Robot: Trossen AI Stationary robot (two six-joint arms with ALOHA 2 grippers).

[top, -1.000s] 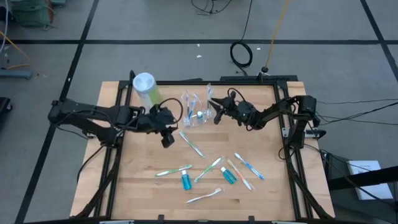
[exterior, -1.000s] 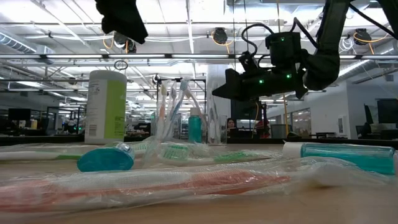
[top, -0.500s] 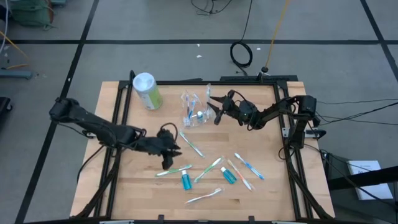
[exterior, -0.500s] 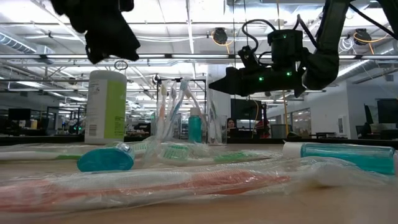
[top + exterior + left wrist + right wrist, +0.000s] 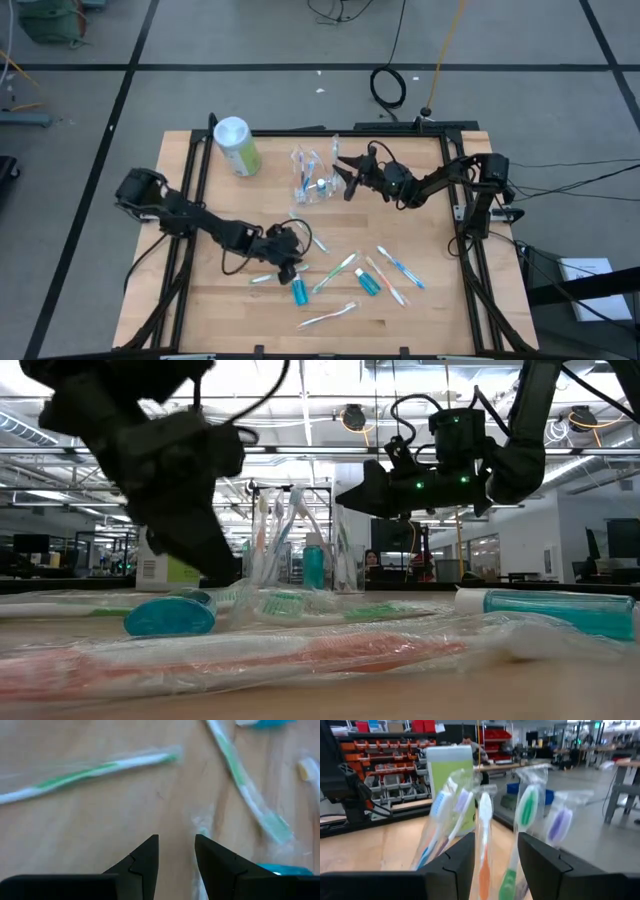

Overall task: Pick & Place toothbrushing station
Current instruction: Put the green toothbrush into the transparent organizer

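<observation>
The toothbrushing station, a clear holder with wrapped toothbrushes and a blue tube standing in it, rests on its base at the table's far middle; it also shows in the low view. My right gripper hovers level just right of it, open; the brushes stand beyond its fingertips, untouched. My left gripper hangs low over the loose items, open, pointing down at bare wood between a green-white toothbrush and another wrapped brush. A blue tube lies just nearer.
A green canister with a white lid stands at the far left. Several wrapped toothbrushes and a second blue tube lie scattered over the near middle. Bare wood shows at the near left.
My left gripper has swung from beside the holder toward the table's near edge and sunk low over the loose toothbrushes, tipping further downward. My right gripper has stayed beside the holder and opened wider.
</observation>
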